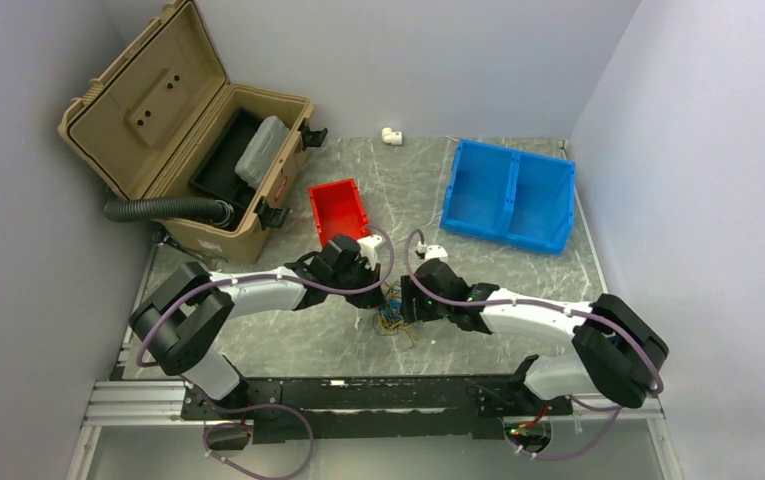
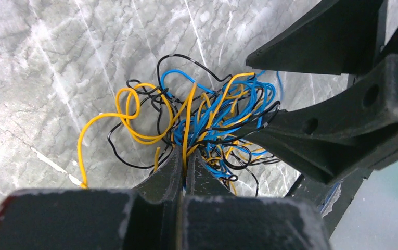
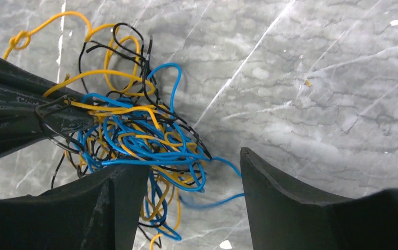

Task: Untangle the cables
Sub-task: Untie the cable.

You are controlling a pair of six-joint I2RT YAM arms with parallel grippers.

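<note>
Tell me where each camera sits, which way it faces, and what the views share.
Top external: above and behind the bases, looking down on the table; the left arm and right arm show whole, meeting at the cables.
Left wrist: on the left arm, looking down along the left gripper, shut on the cables.
Right wrist: on the right arm, looking down through the open right gripper at the cables.
Shared: both wrist views show the same cables, and each the other arm's gripper.

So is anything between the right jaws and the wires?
Nothing visible. The wires touch one side of the open right jaws; the left jaws, shut on a yellow strand, sit on the far side.
</note>
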